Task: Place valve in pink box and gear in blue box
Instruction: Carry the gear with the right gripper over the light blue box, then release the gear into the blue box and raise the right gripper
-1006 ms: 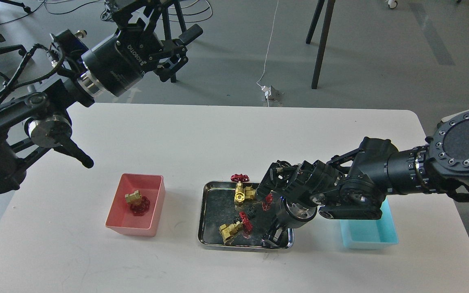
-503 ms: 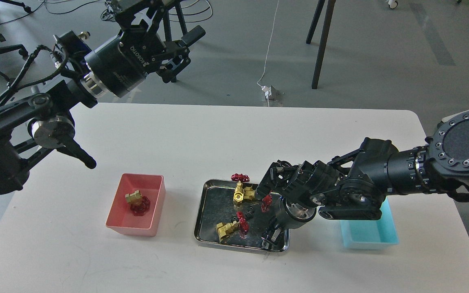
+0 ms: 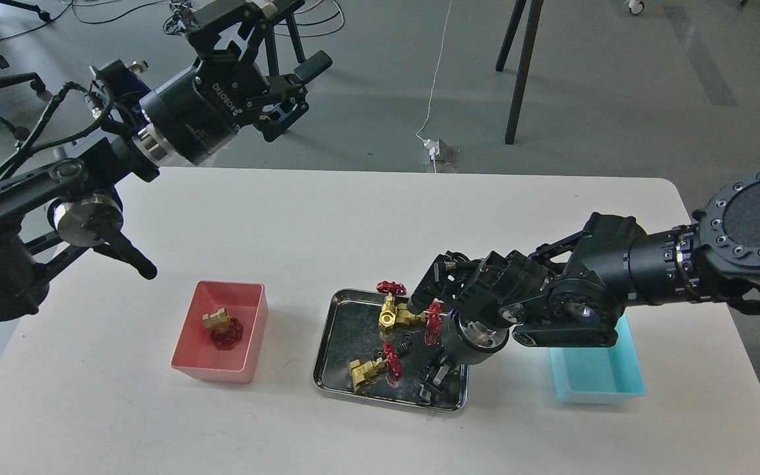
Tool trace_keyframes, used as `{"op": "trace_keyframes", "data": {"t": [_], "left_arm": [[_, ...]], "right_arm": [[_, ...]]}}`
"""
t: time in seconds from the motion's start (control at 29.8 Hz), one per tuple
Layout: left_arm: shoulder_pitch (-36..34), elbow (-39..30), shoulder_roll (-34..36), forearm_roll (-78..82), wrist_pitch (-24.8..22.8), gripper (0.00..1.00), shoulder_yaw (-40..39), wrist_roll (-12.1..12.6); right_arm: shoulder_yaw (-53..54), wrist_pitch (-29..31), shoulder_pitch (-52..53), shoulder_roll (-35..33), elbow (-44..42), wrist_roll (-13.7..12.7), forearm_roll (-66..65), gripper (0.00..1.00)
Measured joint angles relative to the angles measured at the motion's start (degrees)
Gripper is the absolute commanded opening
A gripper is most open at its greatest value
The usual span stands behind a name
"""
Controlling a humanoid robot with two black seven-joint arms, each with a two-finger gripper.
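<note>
A: Starting at the left, what does the left gripper (image 3: 291,82) show?

B: It hangs high above the far edge of the white surface (image 3: 327,218), well away from everything; its fingers (image 3: 311,64) are spread apart and hold nothing.

A: Next along?

B: The pink box (image 3: 248,310) sits on the surface with one valve (image 3: 220,327) lying inside it, brass body toward the back, red handwheel toward the front.

A: And the middle?

B: A steel tray (image 3: 327,343) holds three more brass valves: two (image 3: 393,315) near the back rim, one (image 3: 370,371) near the front. A small black gear (image 3: 404,345) lies between them.

A: The right gripper (image 3: 434,382)?

B: It points down into the tray's right part, tips close to the tray floor. Whether its fingers are released or clenched cannot be told; they look dark and small.

A: Farthest right?

B: The blue box (image 3: 631,379), partly hidden under the right arm; the part that shows holds nothing.
</note>
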Motion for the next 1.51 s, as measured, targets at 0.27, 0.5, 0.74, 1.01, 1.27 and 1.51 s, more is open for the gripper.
{"op": "trace_keyframes", "data": {"t": [0.27, 0.5, 0.74, 1.01, 1.27, 1.51], "left_arm": [[0.01, 0.33, -1.89, 0.21, 0.0, 0.73, -0.01, 0.0], [0.01, 1.98, -4.62, 1.03, -0.03, 0.73, 0.14, 0.0], [0.02, 2.74, -6.88, 2.44, 0.03, 0.73, 0.13, 0.0], [0.86, 3.27, -6.13, 2.54, 0.08, 0.73, 0.4, 0.0], [1.76, 4.72, -6.27, 1.87, 0.36, 0.75, 0.04, 0.0], [1.78, 8.87, -6.93, -2.58, -1.27, 0.75, -3.92, 0.0]], "right_arm": [[0.59, 0.04, 8.54, -18.78, 10.93, -0.04, 1.05, 0.14], [0.25, 1.51, 6.71, -42.25, 17.47, -0.02, -0.94, 0.14], [1.14, 1.37, 0.76, -46.84, 20.19, -0.21, -2.44, 0.56], [7.5, 1.11, -2.89, -48.18, 19.15, 0.02, -0.84, 1.0], [22.01, -0.35, -5.11, -55.78, 18.9, -0.02, 12.15, 1.0], [41.61, -3.62, -7.45, -55.94, 15.67, 5.01, 52.8, 1.0]]}}
